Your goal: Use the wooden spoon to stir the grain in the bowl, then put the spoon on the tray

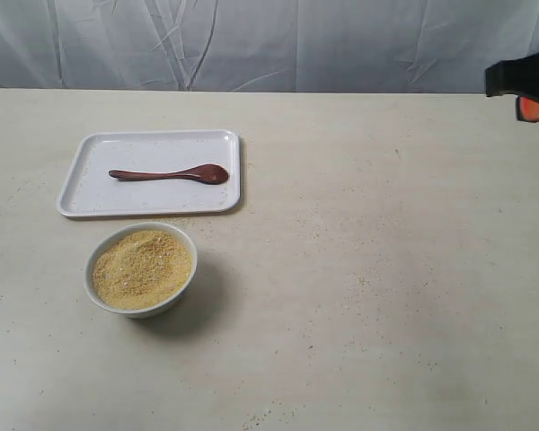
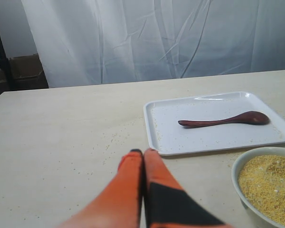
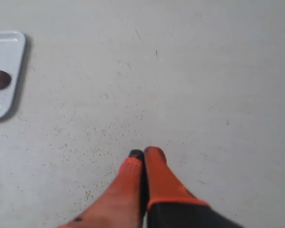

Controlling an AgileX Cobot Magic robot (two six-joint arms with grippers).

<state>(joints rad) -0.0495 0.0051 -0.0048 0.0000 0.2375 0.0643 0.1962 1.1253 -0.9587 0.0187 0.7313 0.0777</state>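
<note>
You have the wooden spoon [image 1: 171, 173] lying flat on the tray [image 1: 94, 202] in the upper left of the exterior frame, with its handle pointing left and its oval end to the right. Just below the tray, the bowl [image 1: 188, 244] sits on the table [image 1: 386, 269], the grain [image 1: 142, 268] heaped inside. Your left pincer [image 2: 143, 152] is pressed closed and empty, apart from the tray. Your right pincer [image 3: 143, 153] is likewise closed on nothing, above stray granules [image 3: 85, 149] on the table.

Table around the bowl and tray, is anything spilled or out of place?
Yes: loose grain specks are scattered over the table beside the tray and bowl. The wooden spoon lies neatly on the tray.
</note>
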